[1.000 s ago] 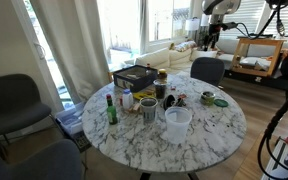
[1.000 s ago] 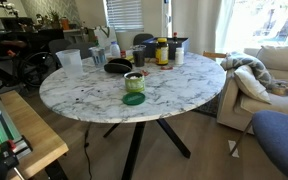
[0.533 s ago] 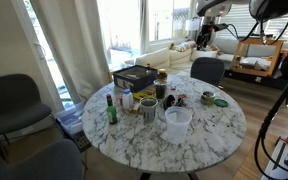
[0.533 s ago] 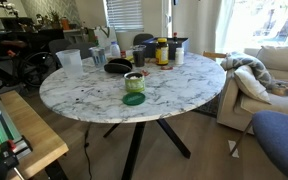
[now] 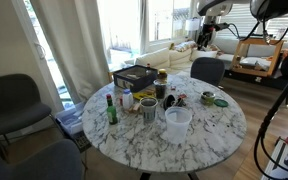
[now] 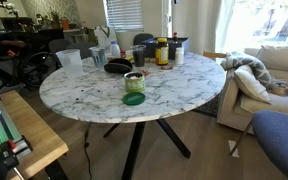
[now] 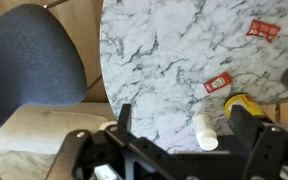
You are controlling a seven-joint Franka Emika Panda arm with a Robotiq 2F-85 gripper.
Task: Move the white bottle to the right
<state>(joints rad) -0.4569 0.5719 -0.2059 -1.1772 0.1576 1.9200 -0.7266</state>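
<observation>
Approach stage: gripper (image 7: 184, 116), jaws spread and empty, hangs above worktop (image 7: 164, 50); next move requires descent onto white bottle (image 7: 204, 131).

White-shelled arm (image 5: 213, 10), dark joints, black wrist housing — two blocky, matte-black fingers (image 7: 246, 125)

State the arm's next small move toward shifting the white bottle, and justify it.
Probably lower the end effector toward the small slim white bottle. The end effector hangs open, well above the round marble table, and the bottle stands untouched.
</observation>
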